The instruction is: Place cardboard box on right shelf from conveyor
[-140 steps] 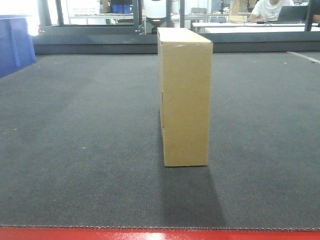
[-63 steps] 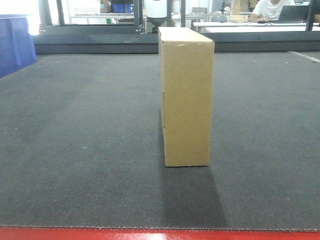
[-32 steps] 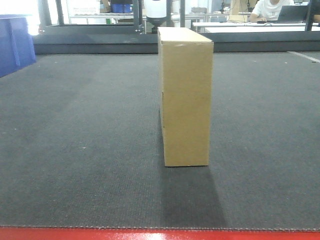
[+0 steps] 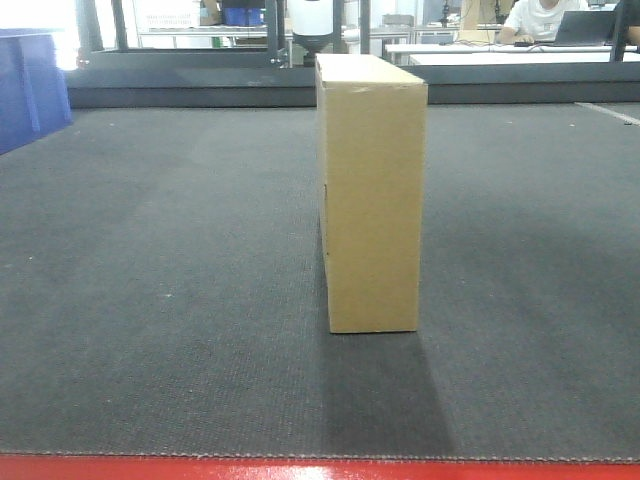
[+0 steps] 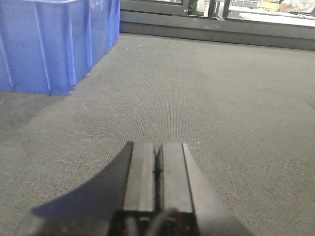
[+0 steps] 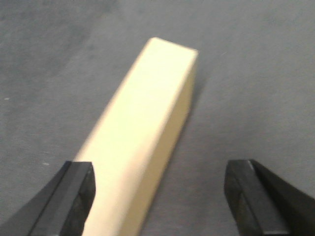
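The cardboard box (image 4: 371, 190) stands upright on the dark-grey conveyor (image 4: 170, 260), narrow end facing the front camera. In the right wrist view its long top face (image 6: 145, 128) runs away from me, below my right gripper (image 6: 160, 191), which is open and wide, one finger (image 6: 78, 189) over the box's left edge, the other well clear to the right. My left gripper (image 5: 157, 164) is shut on nothing, low over bare belt (image 5: 221, 98), away from the box. The right shelf is out of view.
A blue plastic bin (image 5: 47, 44) stands on the belt at the left, also at the front view's left edge (image 4: 30, 85). The belt has a red front edge (image 4: 320, 468) and a dark raised rim (image 4: 200, 95) at the back. Desks and a seated person (image 4: 545, 20) lie beyond.
The box stays put on the belt; the front view only shifts by a few pixels. Nothing was gripped or released.
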